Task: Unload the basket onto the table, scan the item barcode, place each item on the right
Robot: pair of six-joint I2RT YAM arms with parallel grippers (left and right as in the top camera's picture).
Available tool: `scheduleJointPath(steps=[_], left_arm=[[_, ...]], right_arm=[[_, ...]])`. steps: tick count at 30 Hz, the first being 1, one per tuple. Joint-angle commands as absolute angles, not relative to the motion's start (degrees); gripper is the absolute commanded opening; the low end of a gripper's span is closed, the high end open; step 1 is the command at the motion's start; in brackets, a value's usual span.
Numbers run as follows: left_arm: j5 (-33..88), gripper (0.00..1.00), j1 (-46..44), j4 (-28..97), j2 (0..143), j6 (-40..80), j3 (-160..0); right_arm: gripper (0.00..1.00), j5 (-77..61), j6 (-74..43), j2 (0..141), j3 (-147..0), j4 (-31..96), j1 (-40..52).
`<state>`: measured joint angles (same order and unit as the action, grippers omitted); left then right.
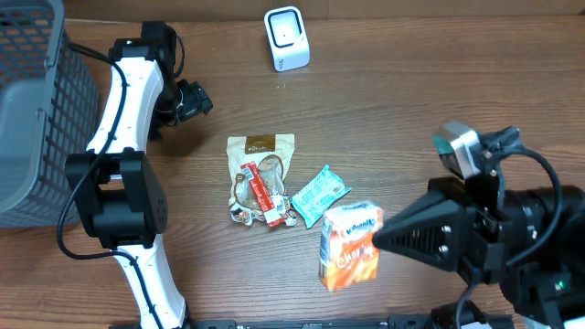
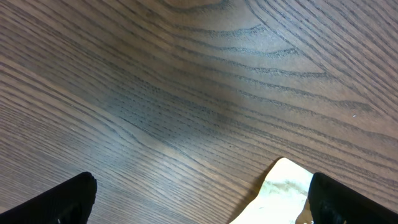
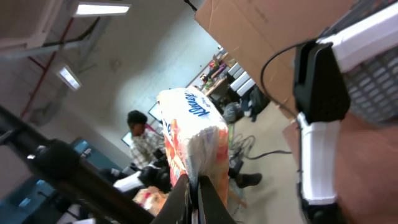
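Overhead view: the right gripper (image 1: 376, 241) is clenched on the edge of a soft orange-and-white tissue pack (image 1: 350, 245), which hangs above the front of the wooden table (image 1: 411, 110), well apart from the small white barcode scanner (image 1: 286, 38) standing at the far edge. The right wrist view confirms the hold: the thin fingers (image 3: 208, 196) pinch the pack's lower seam, and the pack stands up from them, tilted.

The left gripper (image 1: 194, 99) is released, jaws wide, hovering low over bare wood near the grey mesh basket (image 1: 37, 100); it holds nothing.

A beige snack pouch (image 1: 260, 151), a red stick packet (image 1: 259, 187) and a teal wrapper (image 1: 320, 194) lie clustered in the middle, between the pack and the scanner.

The step in hand looks like carrying the pack to the scanner. No barcode shows on the pack in any view, so the arm should probably roll the pack until its printed code faces the scanner's window. Because the pinch is on a soft seam, a slow, level carry above the cluster would limit swinging, and a short pause squarely before the window should help.
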<state>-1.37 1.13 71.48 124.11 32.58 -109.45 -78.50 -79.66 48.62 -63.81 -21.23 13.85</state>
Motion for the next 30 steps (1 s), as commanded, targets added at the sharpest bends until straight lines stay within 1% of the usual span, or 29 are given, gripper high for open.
scheduleJointPath(steps=[1,5,7,8,10,13,16,18,21,24,26,28,30], left_arm=[[-1.9,1.00,0.7,71.5,123.2,31.9,-110.3],[-1.9,1.00,0.7,71.5,123.2,31.9,-110.3],[-1.9,1.00,0.7,71.5,123.2,31.9,-110.3],[-1.9,1.00,0.7,71.5,123.2,31.9,-110.3],[-1.9,1.00,0.7,71.5,123.2,31.9,-110.3],[-1.9,1.00,0.7,71.5,123.2,31.9,-110.3],[-1.9,1.00,0.7,71.5,123.2,31.9,-110.3],[-1.9,1.00,0.7,71.5,123.2,31.9,-110.3],[-1.9,1.00,0.7,71.5,123.2,31.9,-110.3],[-1.9,1.00,0.7,71.5,123.2,31.9,-110.3],[-1.9,1.00,0.7,71.5,123.2,31.9,-110.3],[-1.9,0.99,0.7,71.5,123.2,31.9,-110.3],[-1.9,1.00,0.7,71.5,123.2,31.9,-110.3]], right_arm=[[0.04,-77.2,-64.7,51.6,-64.3,-15.6,13.5],[0.04,-72.1,-52.7,57.9,-64.3,2.9,13.5],[0.04,-68.1,-48.3,61.8,-64.3,9.9,13.5],[0.04,-65.0,-41.8,66.7,-64.3,15.5,13.5],[0.04,-61.4,-35.1,72.2,-64.3,21.2,13.9],[0.04,-52.4,-31.5,79.5,-64.4,25.5,15.8],[0.04,-48.4,-31.2,85.6,-65.0,24.1,17.5],[0.04,-46.3,-31.0,89.5,-68.4,25.8,17.7],[0.04,-41.1,-27.2,94.4,-79.0,34.6,17.8],[0.04,-31.6,-22.9,100.6,-95.1,47.9,19.0],[0.04,-25.2,-20.2,106.3,-108.5,56.7,20.6],[0.04,-20.2,-18.0,111.5,-119.8,62.5,21.9],[0.04,-13.9,-15.4,117.1,-130.1,65.1,23.0]])
